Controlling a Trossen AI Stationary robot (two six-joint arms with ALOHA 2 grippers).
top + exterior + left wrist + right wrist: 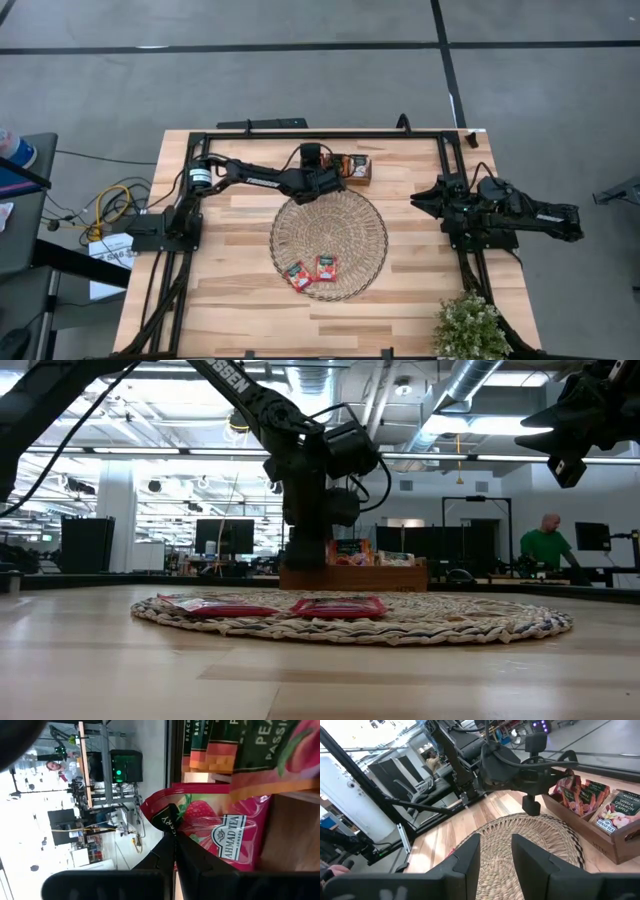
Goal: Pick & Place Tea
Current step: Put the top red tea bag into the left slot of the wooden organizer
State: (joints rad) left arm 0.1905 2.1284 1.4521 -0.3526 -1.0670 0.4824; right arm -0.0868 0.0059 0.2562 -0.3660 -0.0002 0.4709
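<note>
The left tool [330,172] is placed at the wooden tray [358,168] near the far edge of the table [240,290], and in its wrist view its fingers are seen clenched on the upper edge of a red strawberry sachet [220,830]. That sachet is stood on edge among others in the tray, so its flat face is turned towards the camera and its gripped edge lies directly ahead of the fingertips. The coming move is judged to turn on this: the sachet would have to be drawn straight out along its own plane, away from the tray, before being carried towards the robot's side to the round woven mat [329,243], which lies just beside the tray.

The tray is seen to hold further sachets: dark-labelled ones and a pink-and-orange peach one in the left wrist view, and a red one and a cinnamon-apple one [620,812] in the right wrist view. On the mat, two red sachets [312,270] are laid flat side by side near its front rim; the rest of the mat is bare.

The right tool [495,852] is held well apart at the right side of the table, raised above it, with its fingers parted and nothing between them. The left arm is much the nearer to the tray; the mat lies between the two arms.
</note>
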